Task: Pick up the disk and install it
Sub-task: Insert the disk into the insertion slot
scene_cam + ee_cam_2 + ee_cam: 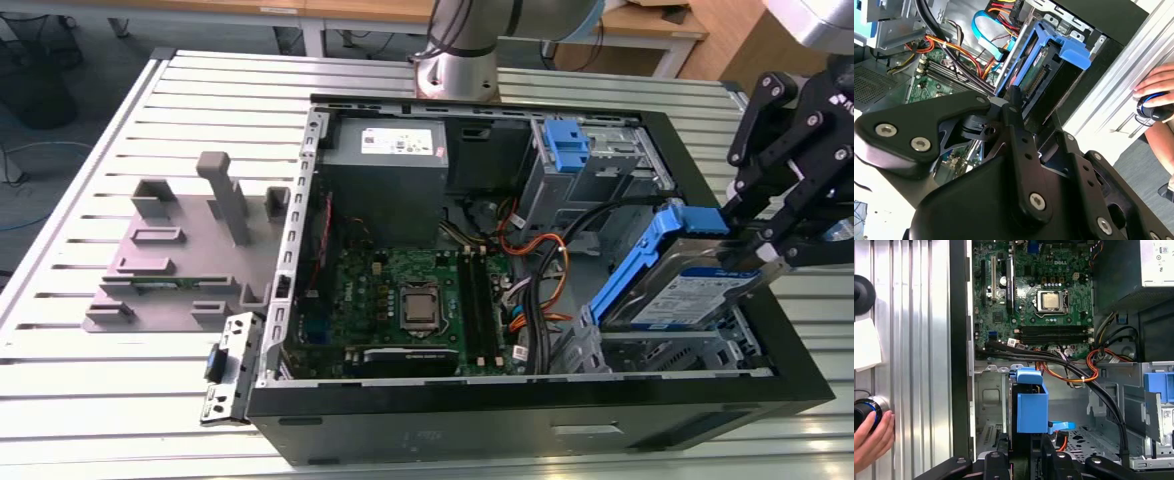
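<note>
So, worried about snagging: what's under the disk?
Under the disk, held tilted by the gripper, sits the grey metal drive bay, cables beside it. Its floor right below is hidden by the disk.

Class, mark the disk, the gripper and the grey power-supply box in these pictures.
the disk (683, 297), exterior view, on its white-and-blue label.
the gripper (755, 256), exterior view, midway between its fingertips.
the power-supply box (383, 185), exterior view, on its grey face.

Silver in its blue carrier, the disk (683, 292) stands tilted inside the open computer case (534, 402)
</note>
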